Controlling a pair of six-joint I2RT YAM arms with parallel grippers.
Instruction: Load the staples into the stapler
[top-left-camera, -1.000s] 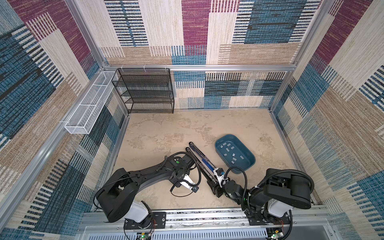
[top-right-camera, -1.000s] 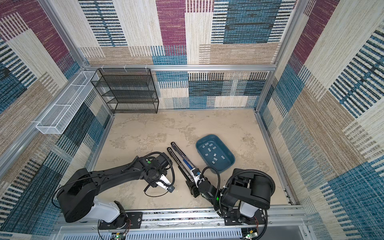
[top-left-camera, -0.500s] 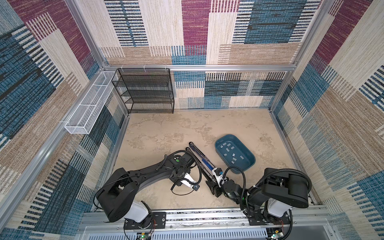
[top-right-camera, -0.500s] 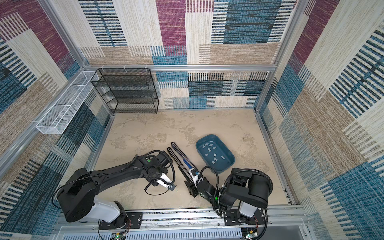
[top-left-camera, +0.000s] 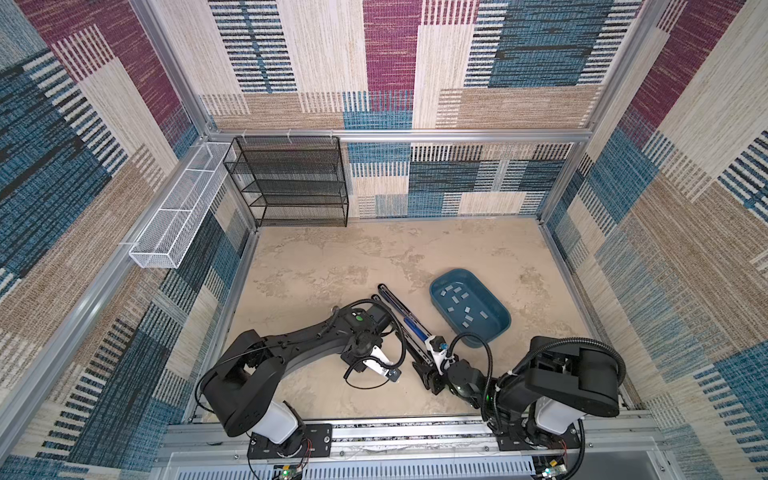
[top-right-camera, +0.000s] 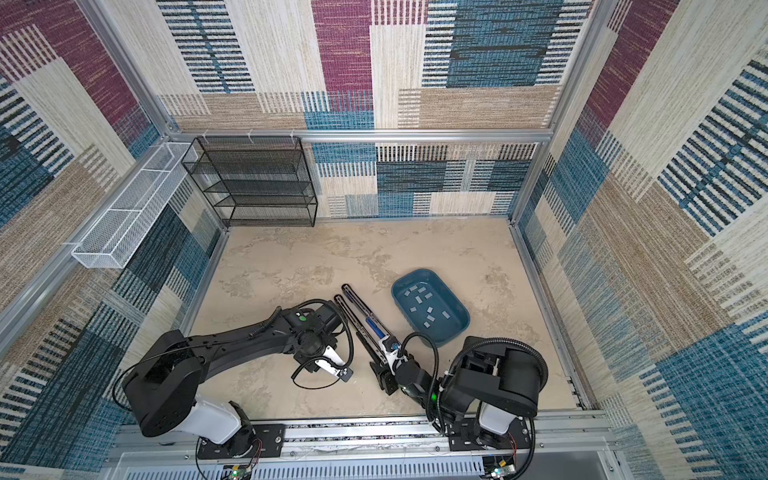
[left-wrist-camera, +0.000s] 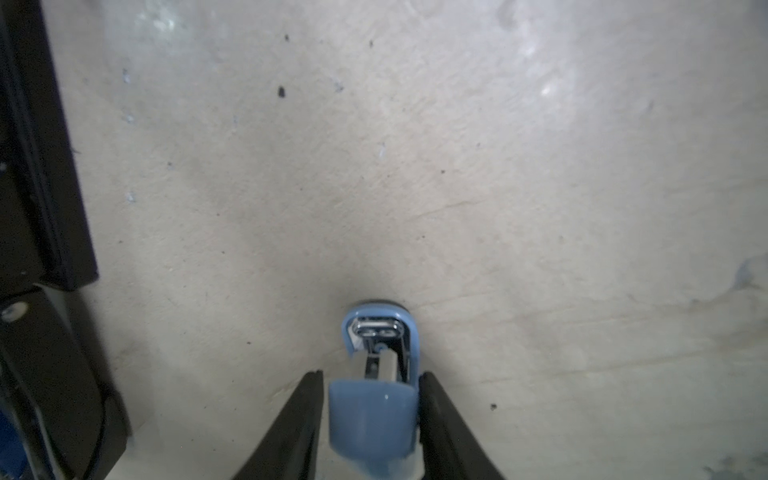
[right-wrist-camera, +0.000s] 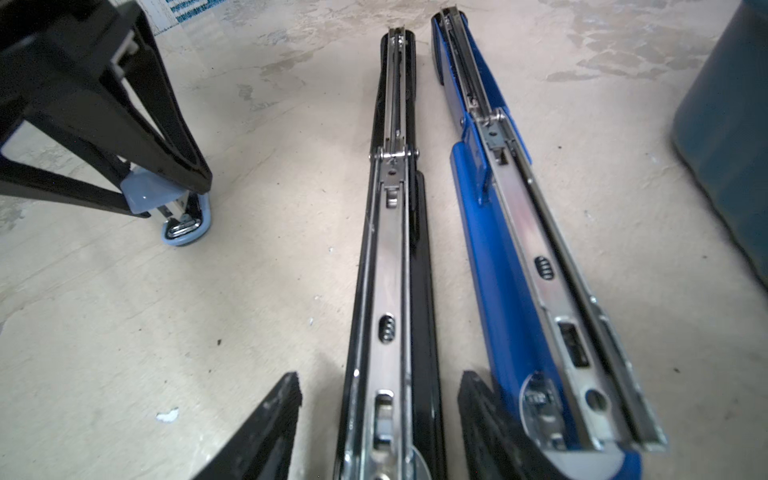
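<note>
Two long staplers lie opened flat, side by side: a black stapler (right-wrist-camera: 390, 249) (top-left-camera: 409, 349) and a blue stapler (right-wrist-camera: 498, 249) (top-left-camera: 411, 326). My right gripper (right-wrist-camera: 380, 377) (top-left-camera: 432, 359) is open and straddles the black one's near end, with one finger in the gap between the two. My left gripper (left-wrist-camera: 370, 374) (top-left-camera: 390, 374) is closing on a small light-blue stapler (left-wrist-camera: 374, 415) (right-wrist-camera: 183, 212), nose-down on the table, left of the long pair. The staples (top-left-camera: 457, 297) (top-right-camera: 424, 297) lie scattered in a blue tray (top-left-camera: 498, 328).
The blue tray's wall (right-wrist-camera: 727, 124) stands close to the right of the blue stapler. A black mesh shelf rack (top-left-camera: 286, 183) stands at the back left. A white wire basket (top-left-camera: 174, 220) hangs on the left wall. The left arm's cable loops over the table beside its gripper.
My left gripper has shifted slightly with the small stapler between its fingers. The right arm has barely moved; the staplers and tray have not moved.
</note>
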